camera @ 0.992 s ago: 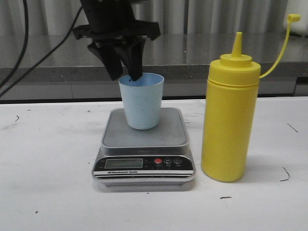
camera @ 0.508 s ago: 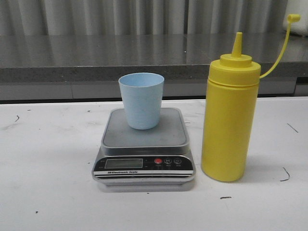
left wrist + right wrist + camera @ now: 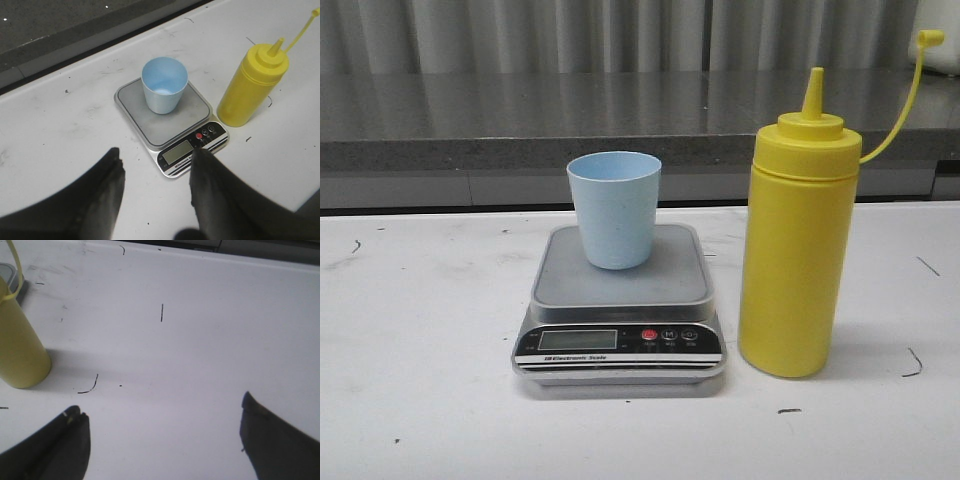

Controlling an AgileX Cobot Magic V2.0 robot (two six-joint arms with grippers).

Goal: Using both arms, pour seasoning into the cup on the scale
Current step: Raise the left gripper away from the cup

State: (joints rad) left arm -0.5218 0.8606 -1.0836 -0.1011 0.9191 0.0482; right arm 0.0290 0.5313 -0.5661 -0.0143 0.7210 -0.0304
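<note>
cup (image 3: 614,208) upright on scale (image 3: 619,305) | bottle (image 3: 799,240) just beside, untouched on counter (image 3: 420,400) | both hands clear, fingers apart: left hand (image 3: 156,187), right hand (image 3: 162,435) | next: right grasps bottle

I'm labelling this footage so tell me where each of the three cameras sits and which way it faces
Front view: low at the table's near edge, looking forward at the cup on the scale and the seasoning bottle to its right; no robot parts show.
Left wrist view: raised on the left arm, looking down at cup, scale and bottle; the open left tool shows.
Right wrist view: on the right arm, looking down at bare table beside the bottle; the open right tool shows.
Shared: the bottle appears in all three.
</note>
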